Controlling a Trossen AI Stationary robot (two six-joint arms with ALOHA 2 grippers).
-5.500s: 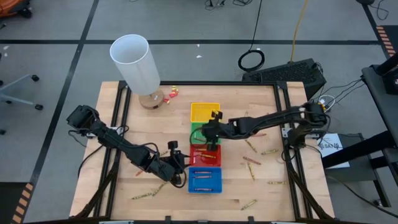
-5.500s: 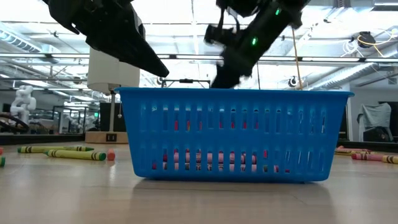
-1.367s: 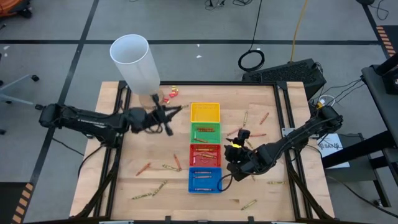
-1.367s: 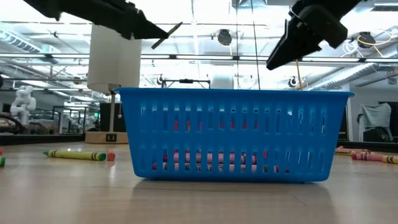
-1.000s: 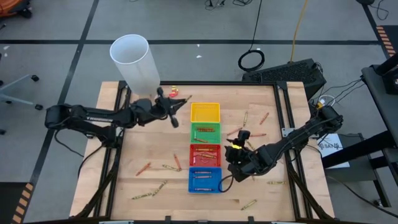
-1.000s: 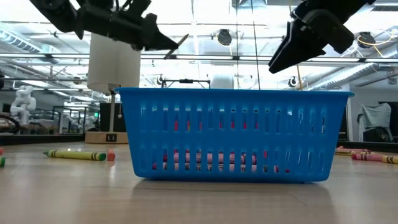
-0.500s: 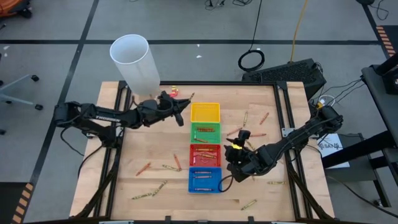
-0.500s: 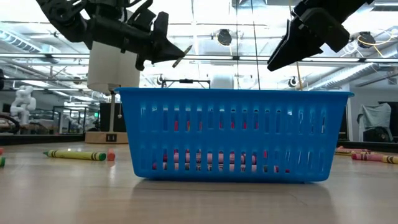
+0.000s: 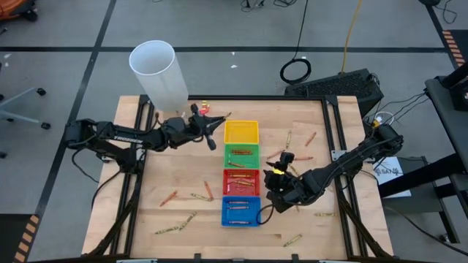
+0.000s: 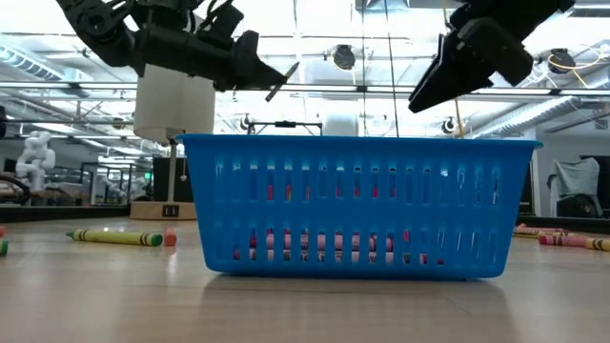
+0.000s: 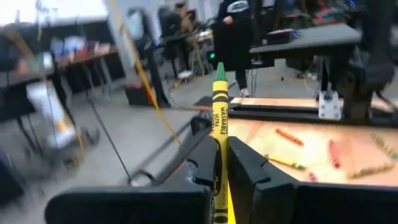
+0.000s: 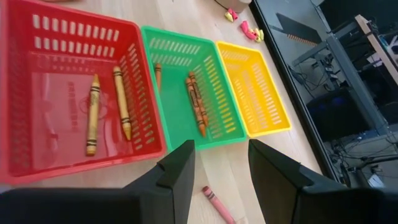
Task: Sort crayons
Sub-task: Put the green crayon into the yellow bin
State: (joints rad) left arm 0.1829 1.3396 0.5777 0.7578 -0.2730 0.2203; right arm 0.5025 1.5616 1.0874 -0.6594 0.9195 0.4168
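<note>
A yellow crayon with a green tip is clamped between the fingers of the left gripper, sticking out past the fingertips. In the high view this gripper hangs above the counter just left of the yellow tray, near the base of the white cylinder; in the low view the crayon juts out at a slant above the blue tray.

The four trays sit in a column at the counter's middle: yellow farthest back, then the green tray, the red tray and the blue tray nearest the front. Crayons lie in the green tray, in the red tray and in the blue one. Loose crayons are scattered over the counter on both sides: several to the right of the trays and a few toward the front left.

The right gripper hovers just right of the red and blue trays, its fingers spread apart and holding nothing.
</note>
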